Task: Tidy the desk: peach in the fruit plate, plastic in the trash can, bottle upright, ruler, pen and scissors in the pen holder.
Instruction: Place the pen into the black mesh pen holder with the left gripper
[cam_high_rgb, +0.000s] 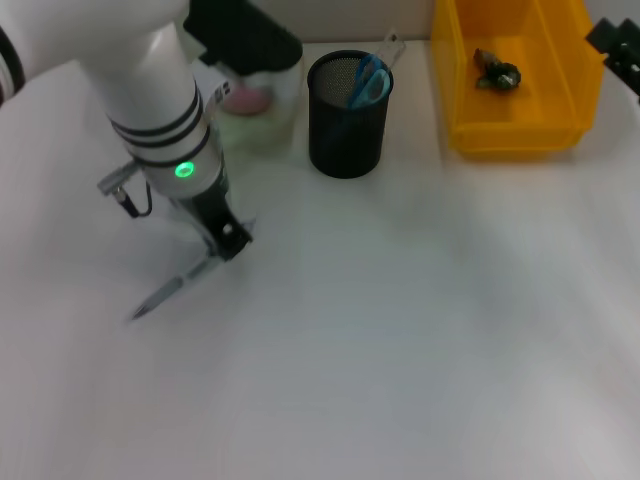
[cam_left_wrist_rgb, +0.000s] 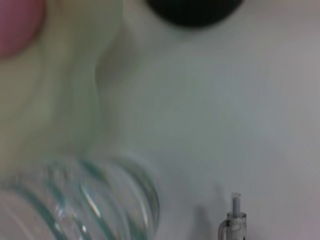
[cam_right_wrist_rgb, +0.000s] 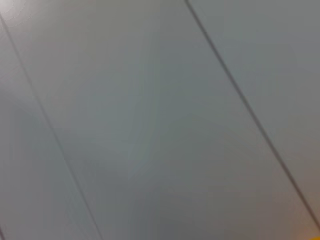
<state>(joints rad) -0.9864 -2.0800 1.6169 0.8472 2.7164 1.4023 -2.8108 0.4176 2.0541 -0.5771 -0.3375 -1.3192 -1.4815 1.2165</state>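
We found the left gripper (cam_high_rgb: 222, 240) lowered at the frame's left, clenched on the pen (cam_high_rgb: 170, 290), which slanted down-left from it; the holder (cam_high_rgb: 347, 115) stood upper centre.

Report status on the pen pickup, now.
Left tool low at the pen, which it holds. Right tool parked at far right edge. Pen holder upright beyond, path clear.

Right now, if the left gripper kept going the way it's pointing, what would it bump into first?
The left gripper points down at the table and would probably meet that first, though depth is unclear.
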